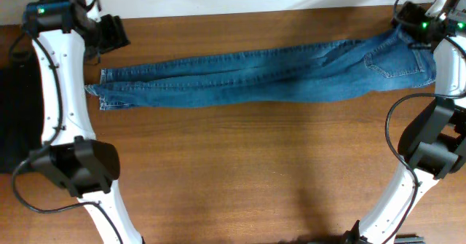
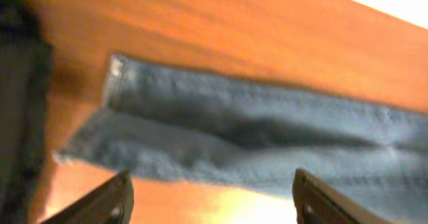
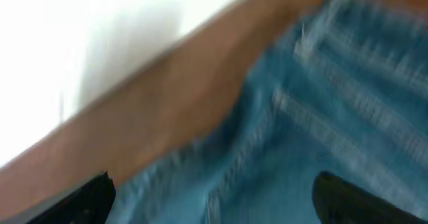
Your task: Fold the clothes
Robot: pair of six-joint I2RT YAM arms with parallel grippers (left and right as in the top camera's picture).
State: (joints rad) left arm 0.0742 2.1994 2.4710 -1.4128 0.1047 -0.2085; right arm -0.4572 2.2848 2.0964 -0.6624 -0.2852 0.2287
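Jeans: a pair of blue denim jeans [image 1: 269, 73] lies flat in a long band across the upper part of the overhead frame. One leg sits on the other.
Ends: the hems [image 1: 102, 91] are at the upper left, slightly fanned apart. The waistband [image 1: 431, 58] and a back pocket [image 1: 397, 58] are at the upper right.
Step in hand: judging by the layout, the halving along the length is done and the jeans are laid out straight. The crosswise fold has not begun.
Next move: probably bring one end over the other. That calls for a firm pinch through both layers at the hems, or at the waist, then a lift high enough to clear the cloth and a carry along the band.
Left gripper [image 2: 210, 200]: fingers spread wide with nothing between them. It hangs just short of the hems, and its wrist view looks along the legs.
Right gripper [image 3: 214, 197]: fingers spread wide close over the waist end. The wrist view is blurred, and no pinch on the denim shows.
Arms: both reach from the lower frame edge up to the far side of the table [image 1: 240, 171], one at each end of the jeans.
Nearby: a dark cloth [image 1: 9, 120] lies at the left frame edge, apart from the hems.
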